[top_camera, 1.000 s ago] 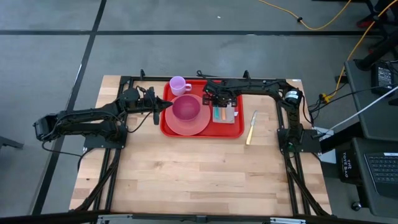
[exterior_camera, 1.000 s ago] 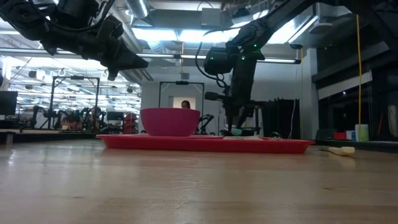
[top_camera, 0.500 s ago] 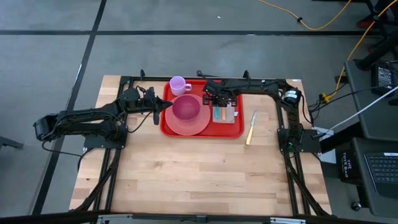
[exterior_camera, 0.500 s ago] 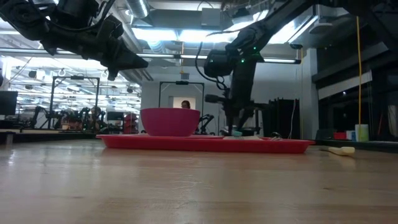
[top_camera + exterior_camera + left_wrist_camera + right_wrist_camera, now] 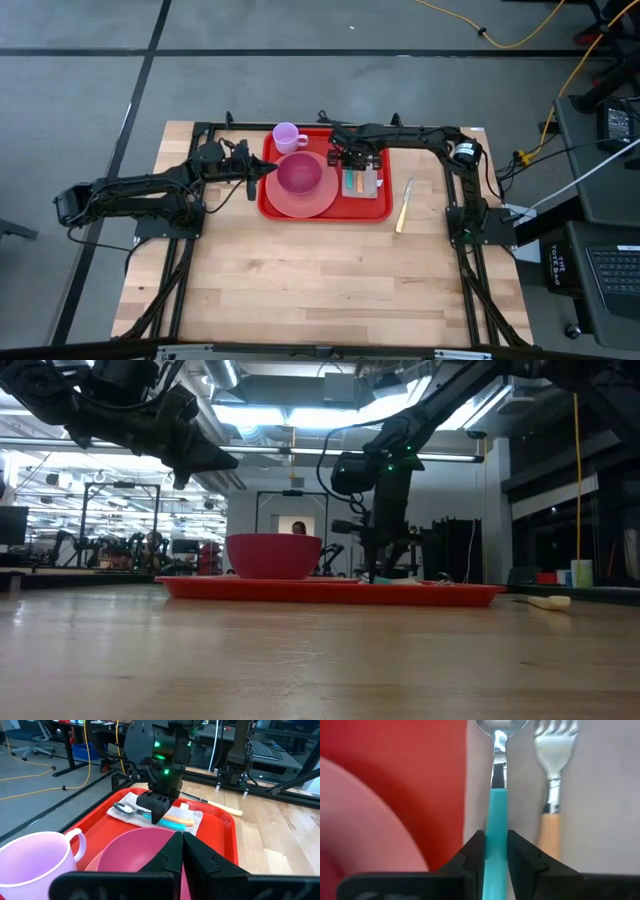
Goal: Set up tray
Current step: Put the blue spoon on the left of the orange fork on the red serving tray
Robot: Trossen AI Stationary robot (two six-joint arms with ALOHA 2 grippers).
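Right gripper (image 5: pixel 494 847) pinched on teal-handled spoon (image 5: pixel 496 795), over napkin (image 5: pixel 363 183) in tray (image 5: pixel 375 212). Left gripper (image 5: pixel 268 169) closed, empty, beside tray.

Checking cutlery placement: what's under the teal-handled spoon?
A white napkin on the red tray lies beneath the spoon and the orange-handled fork. The right gripper straddles the spoon's handle, hiding part of it.

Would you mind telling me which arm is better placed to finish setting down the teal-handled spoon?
The right: its gripper straddles the spoon over the napkin. The left gripper hovers beside the tray.
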